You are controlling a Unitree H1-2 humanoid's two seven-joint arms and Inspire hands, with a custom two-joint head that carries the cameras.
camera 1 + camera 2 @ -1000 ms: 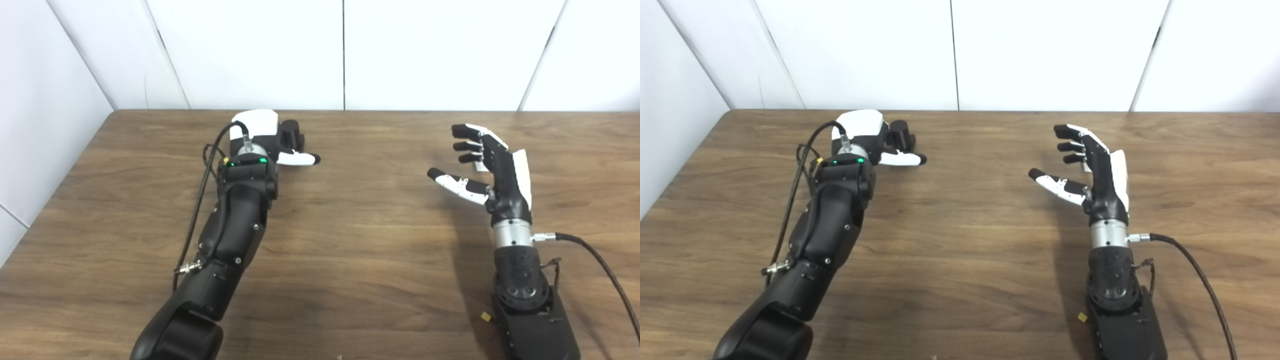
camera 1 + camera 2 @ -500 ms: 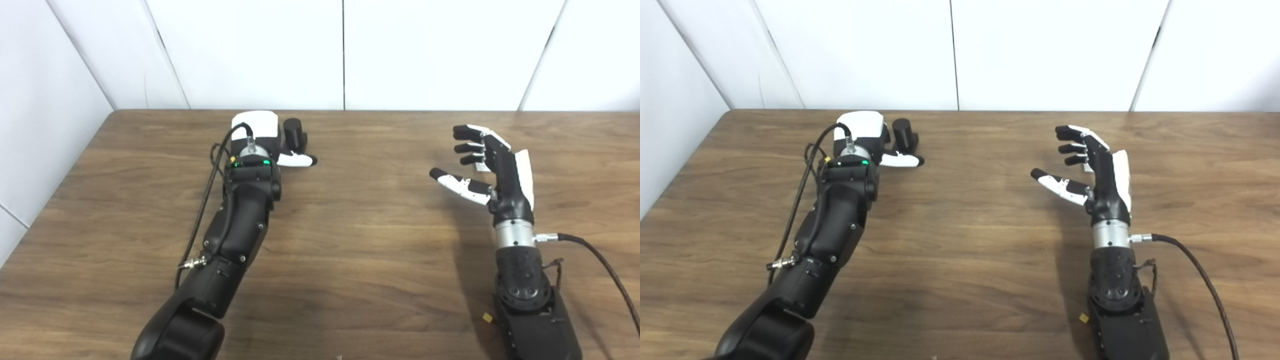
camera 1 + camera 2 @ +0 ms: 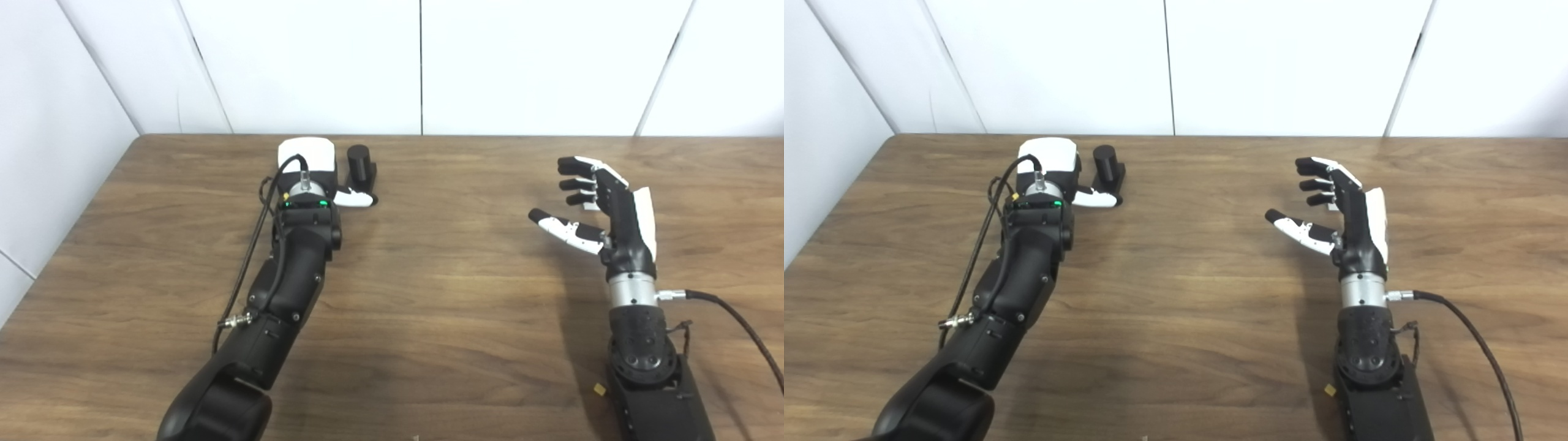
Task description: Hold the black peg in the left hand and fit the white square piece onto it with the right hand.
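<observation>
Left eye view shows the black peg (image 3: 360, 166) standing upright on its dark base at the far left part of the bench (image 3: 429, 294), close to the rear edge. The left robot hand (image 3: 318, 174) sits just beside the peg on its left, white back plate facing up, with the white thumb (image 3: 354, 198) lying across the near side of the peg's base. The other fingers are hidden under the back plate, but this robot hand is open, not closed on the peg. The peg's cylinder top is clear of the hand and fully visible.

The white square piece (image 3: 590, 206) is seen only as a small white patch on the bench behind the fingers of the right robot hand (image 3: 603, 205); its shape cannot be confirmed. The right robot hand is held palm toward the left, edge-on to the camera, fingers spread and slightly curled, thumb extended toward the centre of the bench. It is released and grasps nothing. Whether its fingers touch the white piece cannot be told.

Both forearms lie low over the wood-grain bench, well apart. A black cable (image 3: 735, 321) runs from the right wrist toward the right edge. White wall panels (image 3: 422, 61) stand behind the bench.
</observation>
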